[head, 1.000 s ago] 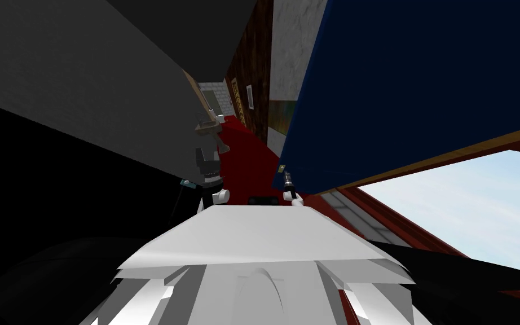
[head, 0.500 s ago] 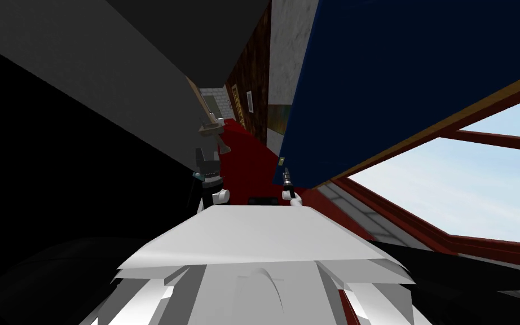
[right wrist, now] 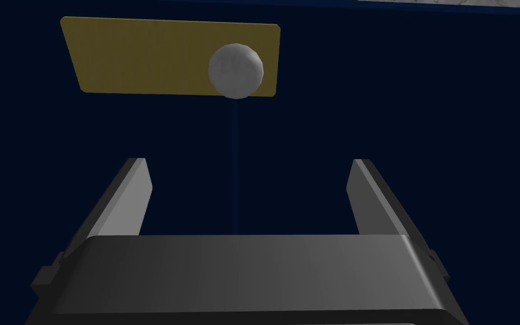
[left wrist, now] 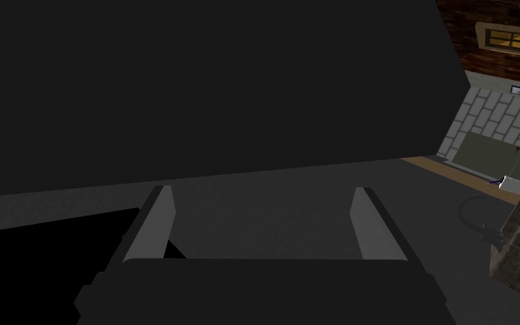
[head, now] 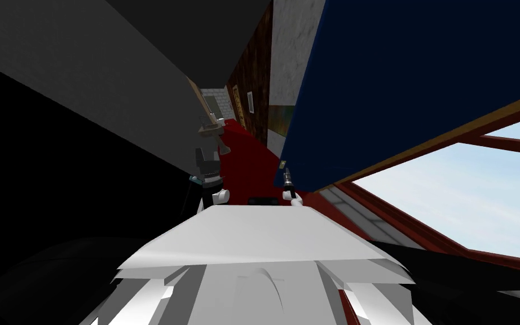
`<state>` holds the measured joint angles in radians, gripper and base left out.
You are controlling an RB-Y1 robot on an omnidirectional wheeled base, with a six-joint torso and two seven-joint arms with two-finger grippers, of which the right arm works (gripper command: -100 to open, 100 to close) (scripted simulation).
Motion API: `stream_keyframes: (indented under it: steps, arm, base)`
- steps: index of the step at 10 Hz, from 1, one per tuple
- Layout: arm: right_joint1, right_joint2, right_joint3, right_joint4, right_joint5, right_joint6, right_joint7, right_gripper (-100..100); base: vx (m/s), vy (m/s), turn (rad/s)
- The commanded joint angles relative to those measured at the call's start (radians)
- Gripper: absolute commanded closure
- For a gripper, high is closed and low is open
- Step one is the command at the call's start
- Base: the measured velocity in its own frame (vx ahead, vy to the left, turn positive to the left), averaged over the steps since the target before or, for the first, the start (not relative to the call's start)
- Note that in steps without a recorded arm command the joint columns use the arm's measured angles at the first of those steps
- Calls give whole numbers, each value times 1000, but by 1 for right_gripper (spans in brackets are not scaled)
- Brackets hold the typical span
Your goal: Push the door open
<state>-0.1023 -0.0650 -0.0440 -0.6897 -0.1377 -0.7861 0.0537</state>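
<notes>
Right wrist view: right gripper (right wrist: 249, 163), fingers wide and empty, faces the dark blue door (right wrist: 400, 113) on the right, grey knob (right wrist: 235, 70) near. I'd press flat and steadily beside that knob.

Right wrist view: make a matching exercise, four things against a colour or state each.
Things:
1. large flat door panel
2. round ball-shaped knob
3. flat rectangular plate behind the knob
4. right hand

Colour or state:
A. open, holding nothing
B. grey
C. dark blue
D. mustard yellow

Pairs: 1-C, 2-B, 3-D, 4-A.
</notes>
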Motion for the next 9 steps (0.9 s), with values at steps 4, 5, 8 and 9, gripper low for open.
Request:
stream_keyframes:
  steps: [4, 5, 8, 9]
  arm:
    - [5, 4, -9, 3, -5, -16, 4, -100]
    - [5, 7, -11, 4, -6, -18, 4, -100]
    - [4, 5, -10, 4, -5, -16, 4, 100]
    - [4, 5, -10, 4, -5, -16, 4, 100]
  base:
    - [239, -21, 34]
    - [262, -63, 21]
    - [14, -3, 2]
    - [-24, 6, 0]
